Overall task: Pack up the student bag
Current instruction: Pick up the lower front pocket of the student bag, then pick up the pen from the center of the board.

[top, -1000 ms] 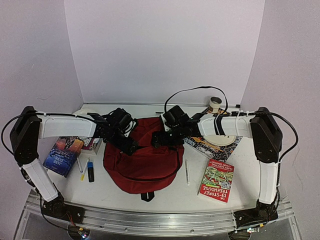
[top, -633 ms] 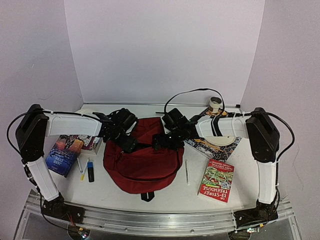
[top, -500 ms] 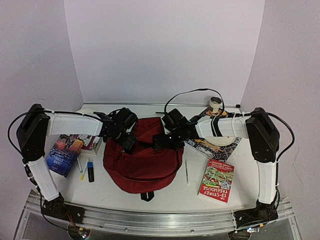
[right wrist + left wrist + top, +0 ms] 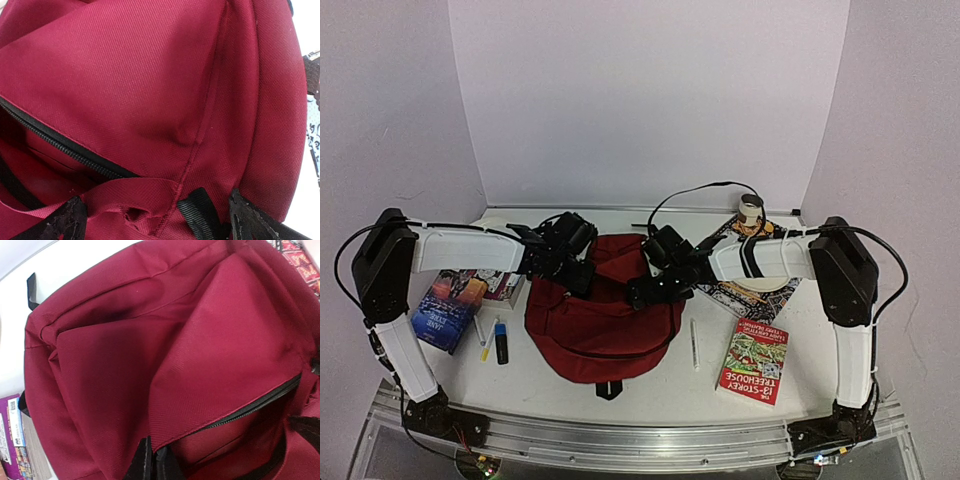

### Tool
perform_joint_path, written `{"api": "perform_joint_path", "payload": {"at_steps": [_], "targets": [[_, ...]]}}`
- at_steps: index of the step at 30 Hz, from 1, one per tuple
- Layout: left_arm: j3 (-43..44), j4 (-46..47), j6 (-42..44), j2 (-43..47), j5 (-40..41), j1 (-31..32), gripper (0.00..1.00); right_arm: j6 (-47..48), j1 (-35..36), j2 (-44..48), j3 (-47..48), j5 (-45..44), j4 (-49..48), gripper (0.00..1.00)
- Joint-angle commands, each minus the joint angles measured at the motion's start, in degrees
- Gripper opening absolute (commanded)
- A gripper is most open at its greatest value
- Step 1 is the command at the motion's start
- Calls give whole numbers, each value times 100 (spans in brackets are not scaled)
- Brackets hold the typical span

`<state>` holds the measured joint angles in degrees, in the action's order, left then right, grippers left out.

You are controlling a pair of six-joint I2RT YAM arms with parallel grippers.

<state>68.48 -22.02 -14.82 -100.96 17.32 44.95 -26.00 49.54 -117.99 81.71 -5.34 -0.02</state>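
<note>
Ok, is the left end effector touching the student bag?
Touching. The left wrist view shows the left end effector pinched shut on the student bag, at the flap edge beside its black zipper.

A black base [image 4: 425, 410] anchors each arm to the aluminium rail [image 4: 640, 440]. Above the rail, the left arm [image 4: 450, 250] and the right arm [image 4: 775, 255] share one build: smooth white links joined by a bulky black joint housing [image 4: 382, 265] at each elbow. Thin black wires run along the white shells. A black band [image 4: 753, 255] wraps the right arm's upper link, and a black cable [image 4: 700, 188] arcs off it on the side far from the rail. The left gripper [image 4: 156, 467] has slim black fingers [image 4: 141, 465]. The right gripper [image 4: 155, 222] has rough, pitted black pads [image 4: 62, 220].
</note>
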Motion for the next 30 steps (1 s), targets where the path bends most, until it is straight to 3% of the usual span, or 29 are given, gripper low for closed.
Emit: {"api": "perform_joint_path", "payload": {"at_steps": [1, 13, 23, 30], "targets": [[-12, 429, -290, 551, -239, -29, 0, 101, -6, 5, -10, -298, 429, 98], [-428, 921, -891, 1069, -931, -30, 0, 111, -4, 270, 118, -262, 534, 98], [-914, 1097, -947, 1142, -712, -30, 0, 64, -3, 1132, 168, 75, 555, 98], [-929, 1113, -965, 1181, -682, -32, 0, -98, -22, 1902, -379, -411, 1099, 98]]}}
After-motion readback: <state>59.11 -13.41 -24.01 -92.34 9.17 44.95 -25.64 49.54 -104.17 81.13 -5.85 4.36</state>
